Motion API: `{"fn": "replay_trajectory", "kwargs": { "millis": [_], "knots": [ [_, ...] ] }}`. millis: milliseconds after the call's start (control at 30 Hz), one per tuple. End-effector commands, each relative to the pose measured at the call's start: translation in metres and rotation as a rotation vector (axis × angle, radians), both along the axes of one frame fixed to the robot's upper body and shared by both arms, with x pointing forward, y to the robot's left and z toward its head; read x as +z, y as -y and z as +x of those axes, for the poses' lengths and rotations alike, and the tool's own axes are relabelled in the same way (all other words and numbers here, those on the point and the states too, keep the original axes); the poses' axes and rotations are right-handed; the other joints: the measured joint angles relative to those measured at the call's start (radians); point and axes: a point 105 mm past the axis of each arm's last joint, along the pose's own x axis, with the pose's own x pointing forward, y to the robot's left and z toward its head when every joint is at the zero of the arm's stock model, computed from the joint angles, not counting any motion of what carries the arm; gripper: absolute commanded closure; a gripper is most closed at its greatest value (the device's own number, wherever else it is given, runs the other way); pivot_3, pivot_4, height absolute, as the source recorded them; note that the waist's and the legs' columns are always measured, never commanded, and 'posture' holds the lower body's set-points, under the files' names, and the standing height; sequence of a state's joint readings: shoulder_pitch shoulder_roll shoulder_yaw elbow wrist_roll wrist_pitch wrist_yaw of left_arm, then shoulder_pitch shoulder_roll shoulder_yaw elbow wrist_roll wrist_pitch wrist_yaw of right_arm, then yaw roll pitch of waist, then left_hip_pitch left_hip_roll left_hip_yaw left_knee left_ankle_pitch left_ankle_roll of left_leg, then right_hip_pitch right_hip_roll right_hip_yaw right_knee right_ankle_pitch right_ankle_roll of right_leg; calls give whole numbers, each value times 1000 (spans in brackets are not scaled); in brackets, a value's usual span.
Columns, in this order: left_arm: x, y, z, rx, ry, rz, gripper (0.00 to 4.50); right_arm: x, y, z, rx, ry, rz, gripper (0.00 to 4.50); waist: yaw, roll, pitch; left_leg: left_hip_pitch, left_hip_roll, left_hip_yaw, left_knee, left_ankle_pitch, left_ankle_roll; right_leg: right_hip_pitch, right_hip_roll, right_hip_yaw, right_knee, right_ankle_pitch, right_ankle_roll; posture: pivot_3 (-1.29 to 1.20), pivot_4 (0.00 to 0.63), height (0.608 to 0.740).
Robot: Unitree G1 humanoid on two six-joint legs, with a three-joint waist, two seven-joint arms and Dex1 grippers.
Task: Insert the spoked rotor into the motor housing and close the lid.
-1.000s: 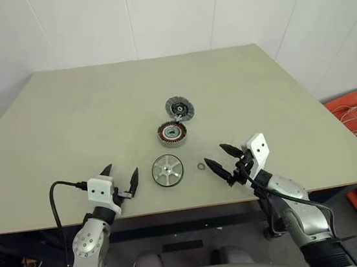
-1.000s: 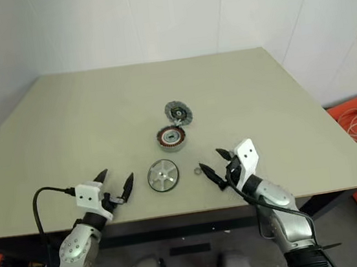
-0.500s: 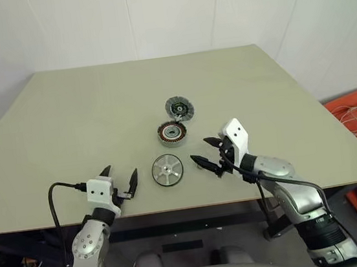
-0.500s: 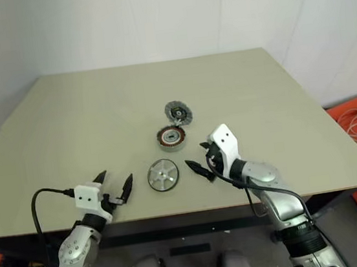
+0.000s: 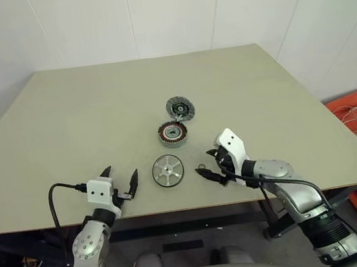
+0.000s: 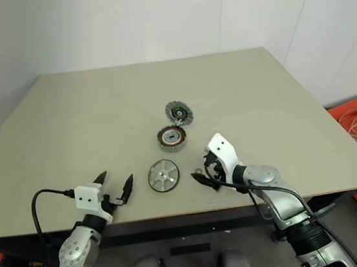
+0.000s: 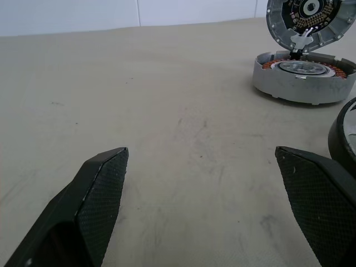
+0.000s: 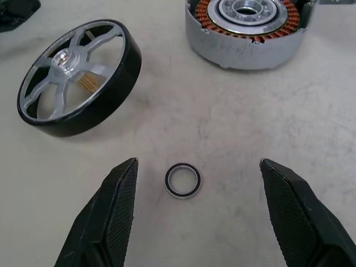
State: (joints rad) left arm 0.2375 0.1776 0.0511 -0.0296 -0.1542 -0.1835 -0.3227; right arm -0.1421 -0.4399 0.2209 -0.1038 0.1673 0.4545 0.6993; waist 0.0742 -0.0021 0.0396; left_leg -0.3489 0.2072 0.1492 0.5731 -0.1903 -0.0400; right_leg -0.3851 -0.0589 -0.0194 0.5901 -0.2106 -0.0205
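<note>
Now: right gripper [image 8: 194,183] spread over small ring [image 8: 183,180] | left gripper [image 5: 120,181] spread, empty, near-left | rotor [image 5: 168,170] flat between grippers | housing [image 5: 172,133] beyond it, lid [image 5: 179,108] open at far edge

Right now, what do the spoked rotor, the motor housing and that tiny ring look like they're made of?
Spoked rotor: bright machined metal spokes and hub, probably aluminium, inside a glossy black rim.
Motor housing: matte grey wall, likely cast metal, holding copper-coloured windings around a shiny silver centre.
Tiny ring: thin, silvery inside, dark edge; probably metal, hard to tell.
</note>
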Motion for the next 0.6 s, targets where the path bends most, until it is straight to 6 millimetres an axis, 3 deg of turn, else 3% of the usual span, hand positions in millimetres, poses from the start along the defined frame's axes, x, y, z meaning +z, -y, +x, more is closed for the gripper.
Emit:
{"fn": "replay_trajectory", "kwargs": {
  "millis": [33, 333, 600],
  "knots": [
    [12, 3, 2, -9, 42, -4, 13, 4, -1, 3, 34, 44, -25, 559, -1, 0, 0, 0, 0, 0, 0, 0, 0, 0, 0, 0, 0, 0, 0, 0, 0, 740],
    [12, 3, 0, -7, 41, -6, 13, 5, -7, 7, 42, 45, -17, 559, -3, 0, 0, 0, 0, 0, 0, 0, 0, 0, 0, 0, 0, 0, 0, 0, 0, 740],
    [13, 4, 2, -9, 40, -5, 0, 7, -13, 12, 37, 58, 0, 3273, -3, 0, 0, 0, 0, 0, 0, 0, 0, 0, 0, 0, 0, 0, 0, 0, 0, 740]
  ]
}}
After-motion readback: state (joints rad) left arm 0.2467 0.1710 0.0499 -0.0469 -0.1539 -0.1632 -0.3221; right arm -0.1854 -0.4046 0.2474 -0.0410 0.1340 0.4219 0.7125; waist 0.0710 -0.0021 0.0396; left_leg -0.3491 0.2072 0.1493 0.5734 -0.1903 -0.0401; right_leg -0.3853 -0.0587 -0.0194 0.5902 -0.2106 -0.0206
